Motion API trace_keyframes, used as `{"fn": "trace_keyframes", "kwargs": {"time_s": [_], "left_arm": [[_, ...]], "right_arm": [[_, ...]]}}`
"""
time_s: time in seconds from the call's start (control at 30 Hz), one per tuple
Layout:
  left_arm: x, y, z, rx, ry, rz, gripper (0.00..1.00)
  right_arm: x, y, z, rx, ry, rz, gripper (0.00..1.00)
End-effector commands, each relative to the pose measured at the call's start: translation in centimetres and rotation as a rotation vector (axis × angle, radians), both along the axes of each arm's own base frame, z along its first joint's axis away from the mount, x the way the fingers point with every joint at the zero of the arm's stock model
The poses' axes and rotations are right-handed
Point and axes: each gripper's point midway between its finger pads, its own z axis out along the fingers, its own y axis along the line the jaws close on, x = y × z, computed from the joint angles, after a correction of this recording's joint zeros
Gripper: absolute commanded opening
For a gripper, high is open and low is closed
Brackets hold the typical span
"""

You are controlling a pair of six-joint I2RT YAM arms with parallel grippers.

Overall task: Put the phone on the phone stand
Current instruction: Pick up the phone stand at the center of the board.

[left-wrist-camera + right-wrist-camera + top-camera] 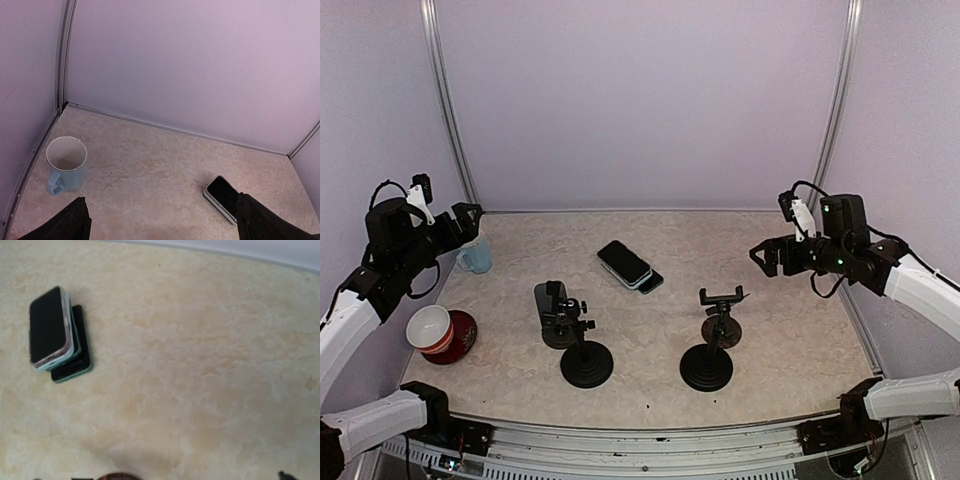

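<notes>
The left gripper (466, 222) hangs far to the left of the empty phone stand (712, 352) and behind it, above the table (790, 330). In the left wrist view its fingers (75, 222) stand wide apart with bare tabletop between them. They hold nothing and touch nothing.

Just beside that gripper, a pale blue mug (475, 258) stands upright. Nearer the arm bases, still far left of the empty stand, a red-and-white cup (428, 327) touches a dark red dish (464, 335). Any print on either is too small to read.

Directly left of the empty stand is a second stand (586, 363), with a dark slab (551, 300), apparently a phone, in its clamp.

Behind and left of the empty stand, well apart from it, the top phone (48, 327) lies flat with its black screen up. It has a pale rim and rests askew on a lower phone (80, 365) in a teal case. No brand or lettering can be made out on either.

The empty stand is upright on its round black base, with nothing between the arms of its clamp (723, 296).

The right gripper (761, 257) hovers to the right of the empty stand and slightly behind it. In the top view its fingers are spread, gripping nothing.
</notes>
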Motion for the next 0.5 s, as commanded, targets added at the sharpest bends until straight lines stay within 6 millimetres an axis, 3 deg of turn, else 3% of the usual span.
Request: {"fn": "trace_keyframes", "kwargs": {"time_s": [0.0,0.47], "left_arm": [[0.3,0.1,0.1,-0.006,-0.016,0.002,0.99],[0.3,0.4,0.0,-0.007,-0.014,0.01,0.99]], "right_arm": [[0.0,0.6,-0.7,-0.007,-0.006,0.019,1.0],[-1.8,2.9,-3.5,0.014,0.058,0.164,1.0]]}}
